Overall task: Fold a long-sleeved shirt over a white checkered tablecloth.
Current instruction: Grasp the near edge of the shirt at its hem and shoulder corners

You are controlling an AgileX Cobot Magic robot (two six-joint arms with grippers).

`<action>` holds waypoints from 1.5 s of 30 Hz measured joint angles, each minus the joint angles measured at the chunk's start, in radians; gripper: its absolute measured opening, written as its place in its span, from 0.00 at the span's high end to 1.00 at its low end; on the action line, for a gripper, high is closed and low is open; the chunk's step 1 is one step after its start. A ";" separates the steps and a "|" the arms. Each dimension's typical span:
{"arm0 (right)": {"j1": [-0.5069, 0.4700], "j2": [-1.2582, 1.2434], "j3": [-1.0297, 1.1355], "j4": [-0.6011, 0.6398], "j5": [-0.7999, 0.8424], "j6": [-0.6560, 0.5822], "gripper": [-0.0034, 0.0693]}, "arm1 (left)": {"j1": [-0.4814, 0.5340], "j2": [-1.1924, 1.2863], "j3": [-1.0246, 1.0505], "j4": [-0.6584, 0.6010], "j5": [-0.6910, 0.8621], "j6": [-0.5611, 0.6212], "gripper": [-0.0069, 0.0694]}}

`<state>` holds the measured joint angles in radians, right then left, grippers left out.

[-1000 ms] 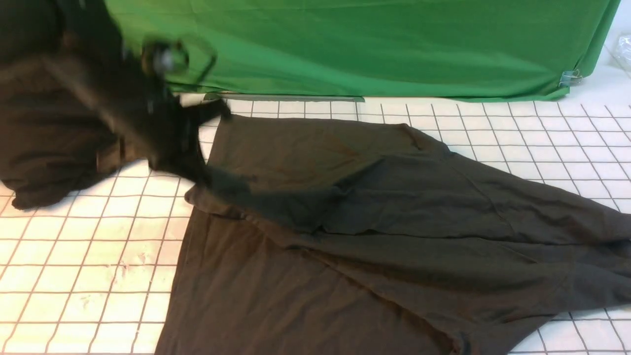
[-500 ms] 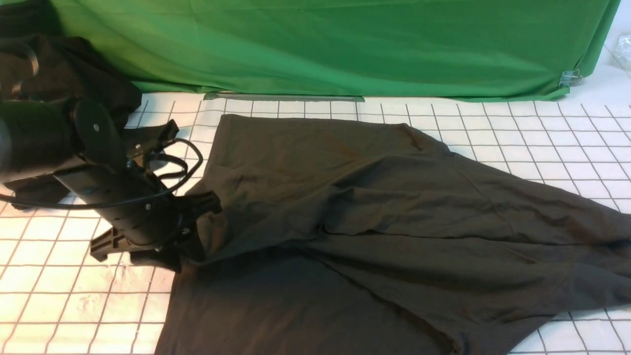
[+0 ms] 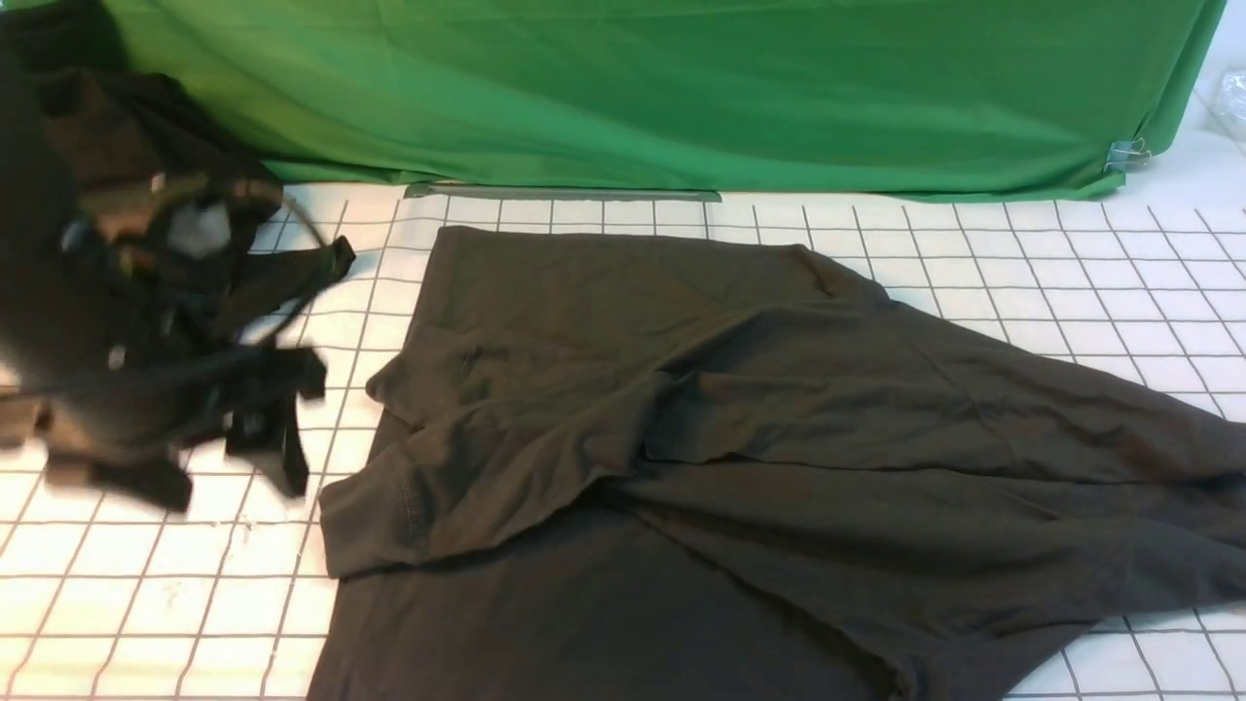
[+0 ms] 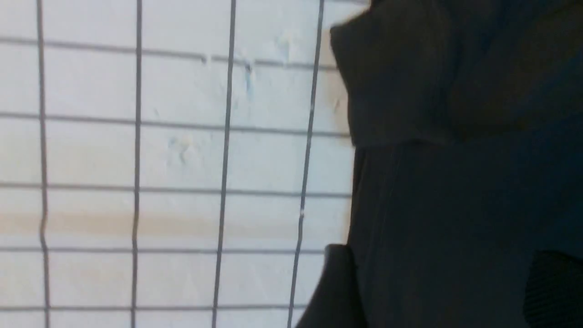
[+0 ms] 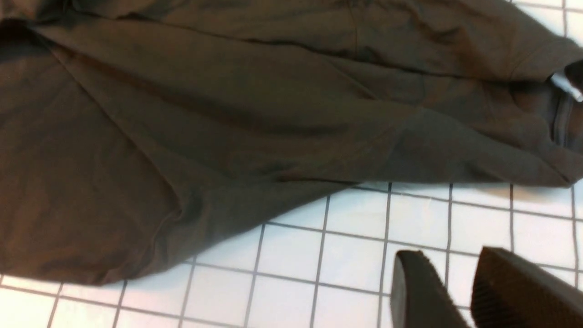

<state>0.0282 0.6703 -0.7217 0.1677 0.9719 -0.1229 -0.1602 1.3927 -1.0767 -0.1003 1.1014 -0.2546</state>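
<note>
The long-sleeved shirt (image 3: 779, 409) lies spread on the white checkered tablecloth (image 3: 1022, 253) that covers the tabletop. It fills the middle and runs towards the near edge and the right edge. The hem end faces my left. The collar, with its white neck label (image 5: 565, 86), lies on my right.

One sleeve is laid across the body, and its cuff (image 3: 370, 516) rests near the hem on the left. I judge it sits there so the sleeve stays inside the body's outline, ready for the body itself to be folded over.

My left gripper (image 4: 442, 255) is released, its jaws wide apart. It hangs over the shirt's left border, where dark cloth meets the bare squares, and nothing is caught between the jaws. In the front view that arm shows only as a blur near the tabletop's left edge.

My right gripper (image 5: 464, 259) hovers over bare tablecloth just beside the shirt's collar end. Its jaws are only narrowly parted and grasp nothing. It seems well placed to take that end for the next fold.

By count there is one shirt, one tablecloth and one cuff in view; I cannot find the other. There is also one neck label. One green fabric sheet (image 3: 681, 88) hangs along the far edge, held by one metal clip (image 3: 1127, 153). One blacker garment heap (image 3: 107, 117) sits at the far left corner, apart from the shirt. Both of my grippers are empty.
</note>
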 joint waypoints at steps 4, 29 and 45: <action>0.000 0.010 0.000 0.010 0.009 0.000 0.69 | 0.000 -0.045 0.195 -0.105 -0.002 0.043 0.29; 0.219 0.208 0.000 0.053 0.004 -0.033 0.68 | -0.143 0.028 0.433 -0.124 -0.236 -0.103 0.34; 0.219 0.208 0.000 0.053 0.002 -0.033 0.67 | -0.208 0.100 0.418 -0.112 -0.328 -0.113 0.39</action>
<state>0.2474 0.8780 -0.7217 0.2207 0.9743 -0.1564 -0.3680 1.4923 -0.6585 -0.2121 0.7733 -0.3672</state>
